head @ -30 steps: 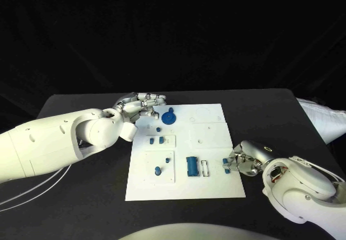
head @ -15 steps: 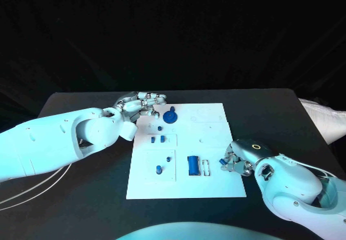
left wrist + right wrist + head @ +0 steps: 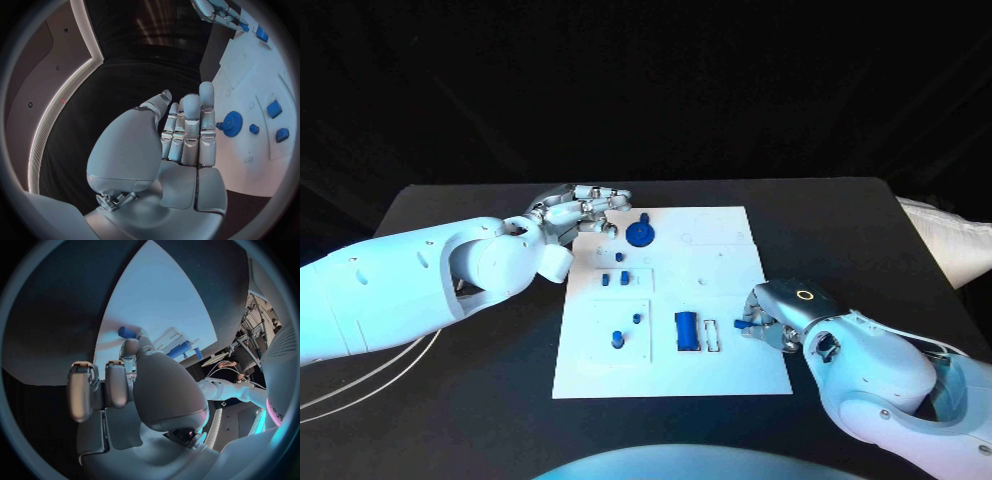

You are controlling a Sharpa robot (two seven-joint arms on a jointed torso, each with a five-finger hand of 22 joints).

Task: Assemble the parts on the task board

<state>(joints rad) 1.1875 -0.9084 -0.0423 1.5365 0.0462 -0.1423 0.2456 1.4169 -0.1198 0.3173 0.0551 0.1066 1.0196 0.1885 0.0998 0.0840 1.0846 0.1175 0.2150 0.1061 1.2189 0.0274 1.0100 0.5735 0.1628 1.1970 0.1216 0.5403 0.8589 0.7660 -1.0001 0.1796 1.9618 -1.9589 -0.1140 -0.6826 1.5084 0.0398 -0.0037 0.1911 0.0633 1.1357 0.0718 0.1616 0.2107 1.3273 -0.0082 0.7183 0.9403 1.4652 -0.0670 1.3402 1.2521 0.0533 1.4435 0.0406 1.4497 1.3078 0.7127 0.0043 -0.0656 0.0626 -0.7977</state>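
One blue part [image 3: 749, 326] in right hand [image 3: 769, 322]

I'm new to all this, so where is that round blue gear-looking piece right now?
In the head view the blue gear sits on the task board's far left corner, just beside the left hand's fingertips.

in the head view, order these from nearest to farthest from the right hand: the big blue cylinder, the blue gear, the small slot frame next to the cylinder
1. The small slot frame, on the task board, lies just beside the right hand.
2. The big blue cylinder lies one step further in, on the frame's other side.
3. The blue gear sits at the board's far end, close to the left hand.
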